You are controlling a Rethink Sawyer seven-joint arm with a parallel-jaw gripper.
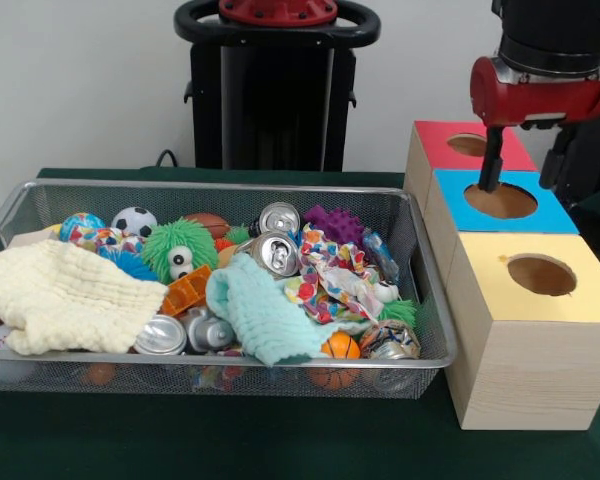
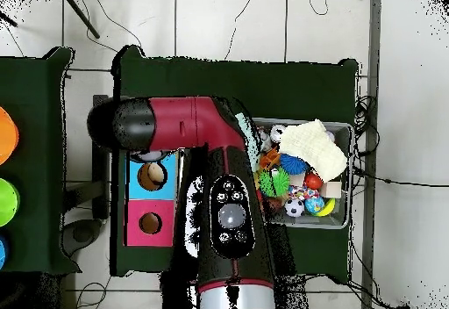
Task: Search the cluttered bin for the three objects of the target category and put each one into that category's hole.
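Observation:
The silver wire-mesh bin (image 1: pixel 220 187) sits on the green table, full of clutter; it also shows in the overhead view (image 2: pixel 348 176). In it lie several drink cans (image 1: pixel 276 253), a soccer ball (image 1: pixel 133 220), a small orange basketball (image 1: pixel 340 347), a cream cloth (image 1: pixel 65 295), a mint cloth (image 1: pixel 255 312) and a patterned cloth (image 1: pixel 330 272). To its right stand three wooden boxes with holed tops: red (image 1: pixel 435 137), blue (image 1: pixel 550 213) and yellow (image 1: pixel 500 290). My gripper (image 1: pixel 523 165) hangs open and empty well above the yellow box.
A green fuzzy toy with eyes (image 1: pixel 180 248) and a purple spiky toy (image 1: pixel 335 223) lie among the clutter. The robot pedestal (image 1: pixel 276 90) stands behind the bin. In the overhead view the arm (image 2: pixel 224 209) covers the bin's left part and the yellow box.

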